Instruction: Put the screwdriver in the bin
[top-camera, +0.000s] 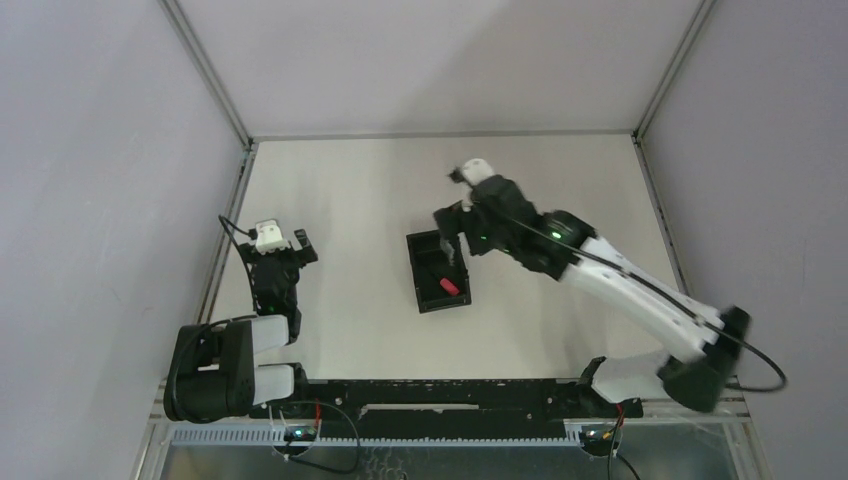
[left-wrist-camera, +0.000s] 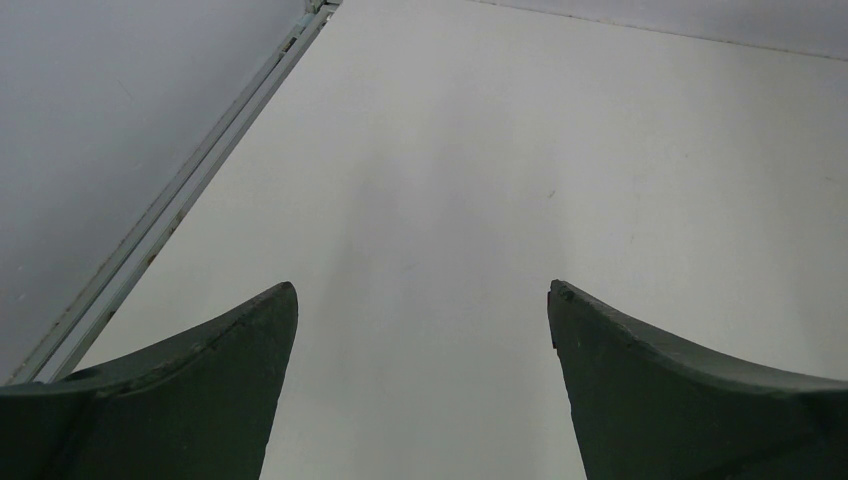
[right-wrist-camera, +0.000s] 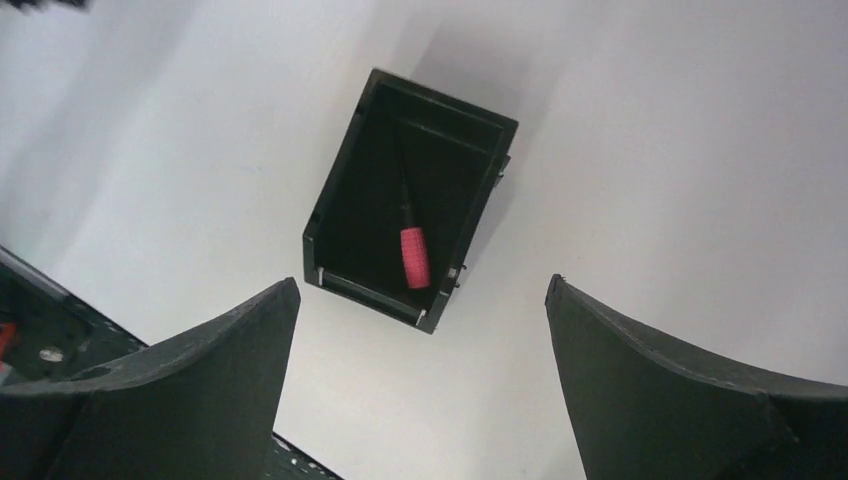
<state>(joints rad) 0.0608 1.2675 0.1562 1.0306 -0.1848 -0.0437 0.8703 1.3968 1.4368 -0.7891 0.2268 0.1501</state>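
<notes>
One screwdriver (right-wrist-camera: 413, 257) sits in the bin (right-wrist-camera: 440, 105), so job's basically done. Right gripper (right-wrist-camera: 421, 283) hovers above, jaws spread empty; left gripper (left-wrist-camera: 422, 287) idles spread too.

Light falls soft and even from overhead, so the pale tabletop (top-camera: 370, 200) looks bright, with no glare. In the right wrist view the bin (right-wrist-camera: 365, 290) casts a faint, blurred shadow toward the top of the frame. Its black inside nearly swallows the screwdriver (right-wrist-camera: 414, 257) shaft; only the red handle reads clearly. My right fingers (right-wrist-camera: 180, 400) and left fingers (left-wrist-camera: 180, 400) sit dark and slightly soft in the lower corners.
</notes>
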